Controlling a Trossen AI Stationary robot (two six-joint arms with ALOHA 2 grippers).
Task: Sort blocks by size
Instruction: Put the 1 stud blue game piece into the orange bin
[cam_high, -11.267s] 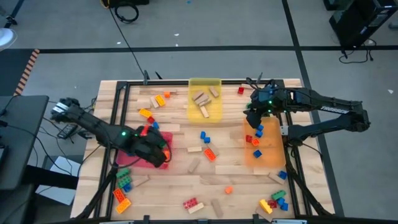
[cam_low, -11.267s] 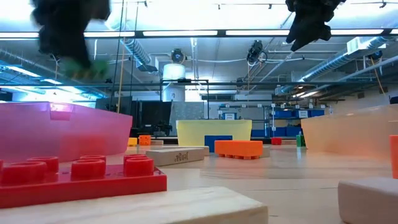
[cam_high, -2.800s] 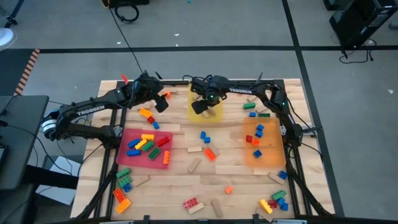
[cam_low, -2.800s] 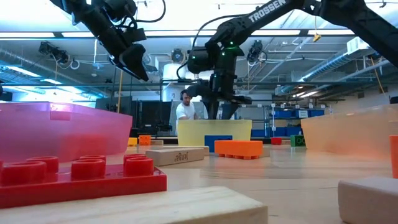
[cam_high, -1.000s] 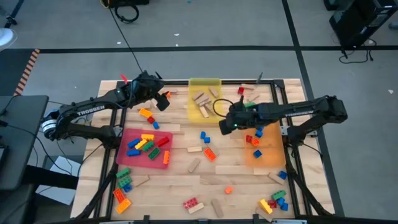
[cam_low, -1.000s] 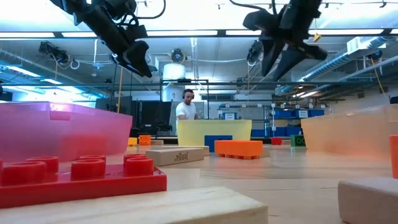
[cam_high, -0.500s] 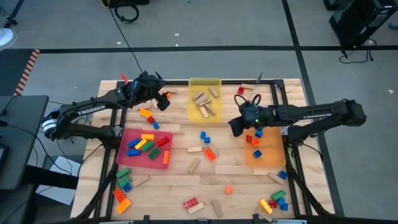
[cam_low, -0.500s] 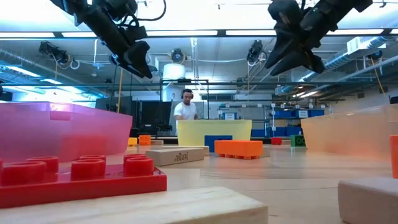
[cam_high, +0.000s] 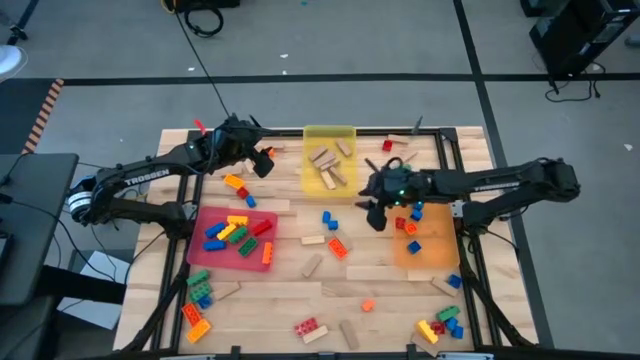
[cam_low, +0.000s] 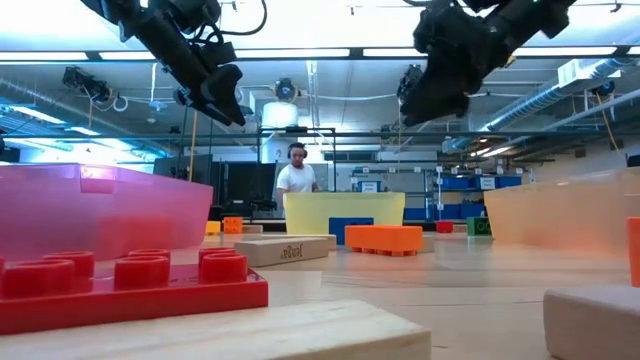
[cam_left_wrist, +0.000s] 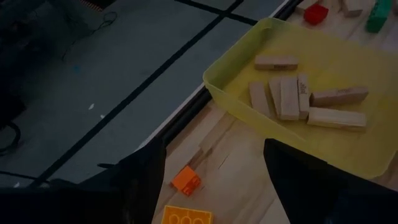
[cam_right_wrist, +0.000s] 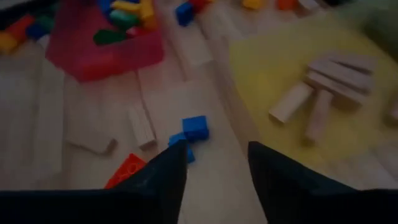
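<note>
The right gripper (cam_high: 372, 213) is hanging at centre right, jaws apart and empty, with two blue blocks (cam_right_wrist: 191, 135) just beyond its fingertips. The left gripper (cam_high: 262, 163) is waiting upper left, jaws apart.

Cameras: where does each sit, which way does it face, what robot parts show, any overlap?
High: overhead, straight down; both arms, left gripper, right gripper.
Low: table height, level across into the room; both arms overhead, a person beyond.
Left wrist: on the left arm, past its open fingers at the yellow tray.
Right wrist: on the right arm, past its open fingers at blue blocks.
Shared: all four show the yellow tray.
</note>
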